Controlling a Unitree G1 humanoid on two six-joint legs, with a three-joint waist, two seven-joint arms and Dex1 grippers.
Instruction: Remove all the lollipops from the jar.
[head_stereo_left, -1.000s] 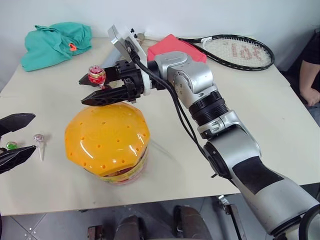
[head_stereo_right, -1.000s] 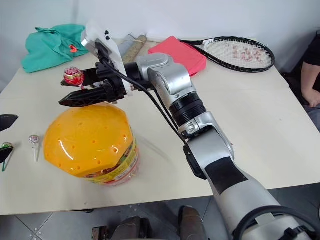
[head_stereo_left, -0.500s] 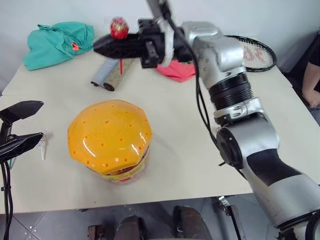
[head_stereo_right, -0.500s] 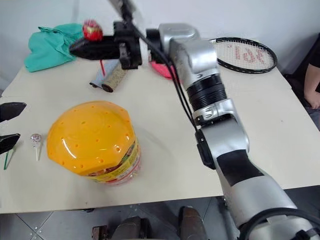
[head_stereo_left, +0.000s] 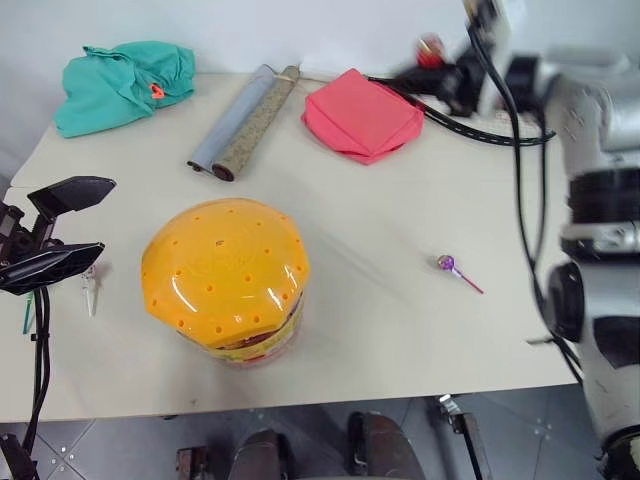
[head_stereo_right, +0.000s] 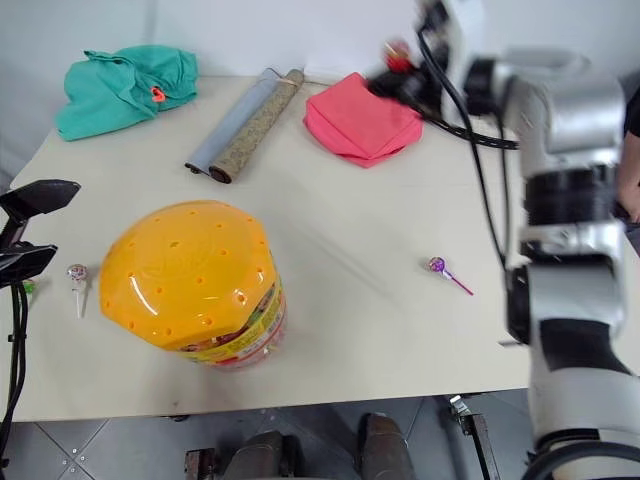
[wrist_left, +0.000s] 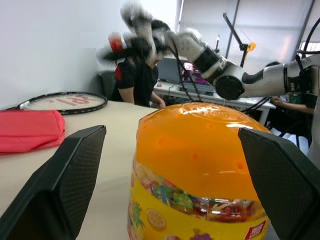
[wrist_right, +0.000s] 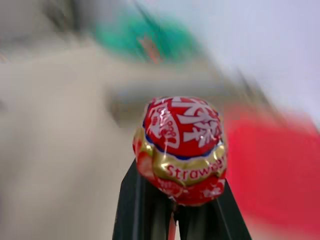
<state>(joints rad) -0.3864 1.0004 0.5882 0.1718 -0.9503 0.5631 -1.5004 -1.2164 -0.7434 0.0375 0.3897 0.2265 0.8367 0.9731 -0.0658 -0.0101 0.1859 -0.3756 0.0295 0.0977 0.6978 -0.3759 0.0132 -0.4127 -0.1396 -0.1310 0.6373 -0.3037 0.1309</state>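
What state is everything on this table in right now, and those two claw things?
jar: upright, orange lid on, candies inside
red lollipop: pinched by its stick in the right end effector, shut, up over the table's far side
purple lollipop: lying on the table
pale lollipop: lying left of the jar
left end effector: open, empty

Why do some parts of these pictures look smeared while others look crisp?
In the eye views the right gripper is smeared while the jar and table stay crisp. In the right wrist view the red lollipop is sharp against a streaked background. In the left wrist view the jar's lid shows glare.
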